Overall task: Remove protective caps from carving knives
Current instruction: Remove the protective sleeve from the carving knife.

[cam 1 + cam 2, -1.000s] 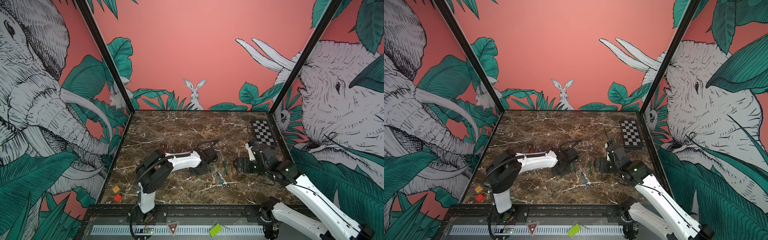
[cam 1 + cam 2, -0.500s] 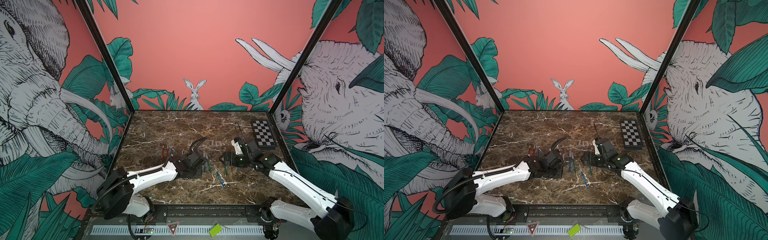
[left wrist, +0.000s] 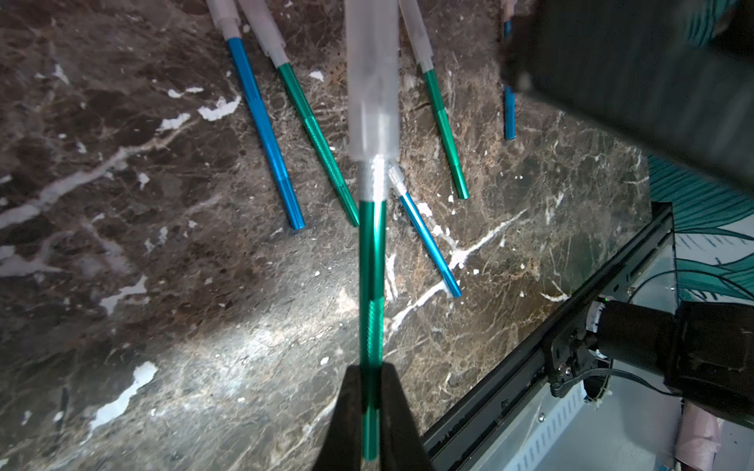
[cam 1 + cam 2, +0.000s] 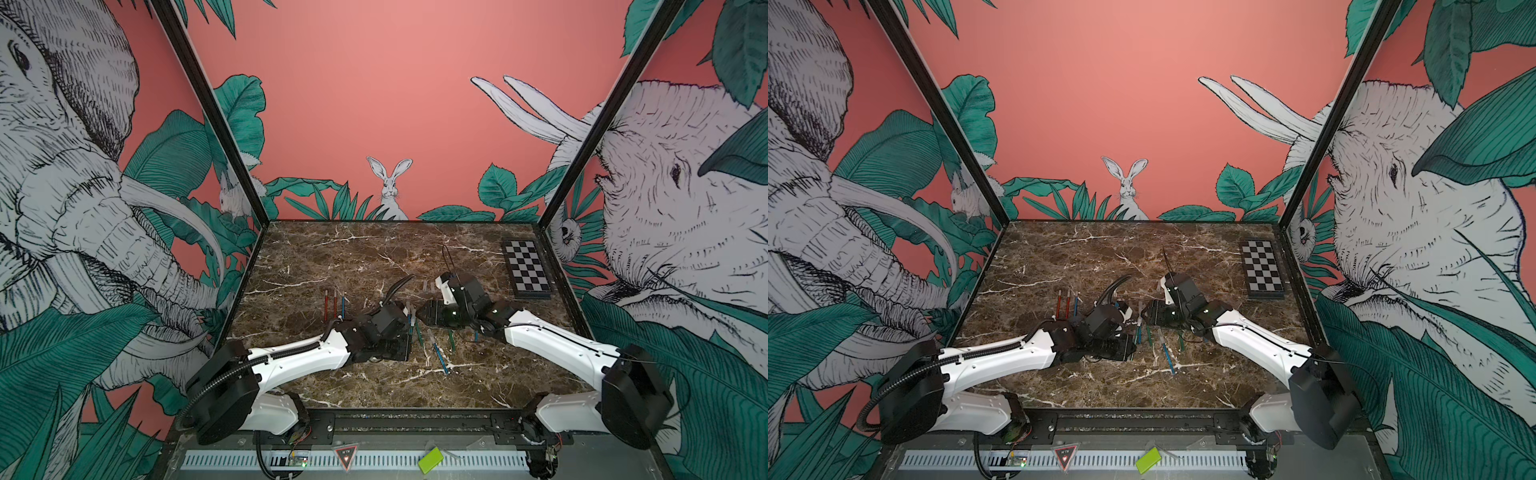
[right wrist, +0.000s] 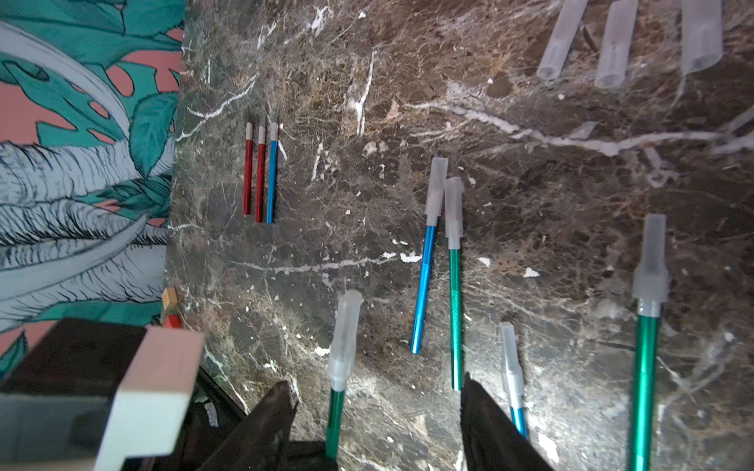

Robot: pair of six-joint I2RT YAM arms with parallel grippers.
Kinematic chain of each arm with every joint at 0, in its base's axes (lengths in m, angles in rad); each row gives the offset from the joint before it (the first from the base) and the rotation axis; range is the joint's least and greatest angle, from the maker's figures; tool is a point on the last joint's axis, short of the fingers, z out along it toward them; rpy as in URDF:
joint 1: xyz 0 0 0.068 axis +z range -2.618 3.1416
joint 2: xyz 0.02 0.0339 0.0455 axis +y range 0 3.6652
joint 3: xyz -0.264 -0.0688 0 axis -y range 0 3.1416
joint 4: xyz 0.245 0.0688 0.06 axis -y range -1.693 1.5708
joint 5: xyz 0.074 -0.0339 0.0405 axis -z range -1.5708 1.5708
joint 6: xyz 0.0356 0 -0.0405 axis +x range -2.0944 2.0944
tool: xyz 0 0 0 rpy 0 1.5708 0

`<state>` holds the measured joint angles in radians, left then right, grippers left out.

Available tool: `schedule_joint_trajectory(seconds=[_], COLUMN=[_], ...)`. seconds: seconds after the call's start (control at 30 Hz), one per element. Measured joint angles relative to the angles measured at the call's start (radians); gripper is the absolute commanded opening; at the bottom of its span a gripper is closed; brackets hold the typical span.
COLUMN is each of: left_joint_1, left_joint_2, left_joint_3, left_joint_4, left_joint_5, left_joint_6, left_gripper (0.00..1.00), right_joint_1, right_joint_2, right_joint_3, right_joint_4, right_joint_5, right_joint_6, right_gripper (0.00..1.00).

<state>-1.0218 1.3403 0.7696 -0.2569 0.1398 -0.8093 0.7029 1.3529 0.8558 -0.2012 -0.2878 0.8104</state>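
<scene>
Starting at the near edge of the marble worktop [image 4: 332, 249], a blue capped knife [image 4: 440, 359] is found lying alone, with four further capped knives [image 3: 318, 142], blue and green, spread just beyond it. Above these, a green carving knife [image 3: 370, 265] is gripped by its handle in the clenched left gripper [image 3: 370, 377], its protective cap [image 3: 372, 81] seated over the tip. The right gripper [image 5: 375, 387] is seen with jaws apart on either side of that knife, neither finger touching it. Further back, toward the left edge, three uncapped knives [image 4: 334, 305], two red and one blue, are laid side by side. Three loose caps [image 5: 612, 45] are noted beyond the grippers, and a checkerboard [image 4: 527, 274] lies at the far right corner.
</scene>
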Motion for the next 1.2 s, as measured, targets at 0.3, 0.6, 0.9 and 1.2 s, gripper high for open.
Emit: schedule_joint_trajectory(seconds=[0.3,0.6,0.9,1.2], left_joint_1=[-0.019,-0.028,-0.031,-0.032], left_joint_2=[0.002,0.004,0.011,0.014], left_joint_3=[0.000,0.000,0.000,0.000], left_joint_4=[0.007,0.020,0.022,0.021], left_joint_5=[0.001,0.001,-0.002,-0.006], left_joint_6=[0.000,0.000,0.002,0.002], left_gripper=[0.00,0.00,0.00,0.00], right_joint_1=[0.013,0.018,0.022,0.024], right_joint_2=[0.048,0.072,0.081,0.084], right_joint_3=[0.000,0.000,0.000,0.000], right_joint_4=[0.068,0.094,0.100,0.108], right_joint_5=[0.003,0.005,0.008,0.009], right_joint_6=[0.040,0.062,0.074,0.091], right_gripper=[0.39,0.24,0.15,0.03])
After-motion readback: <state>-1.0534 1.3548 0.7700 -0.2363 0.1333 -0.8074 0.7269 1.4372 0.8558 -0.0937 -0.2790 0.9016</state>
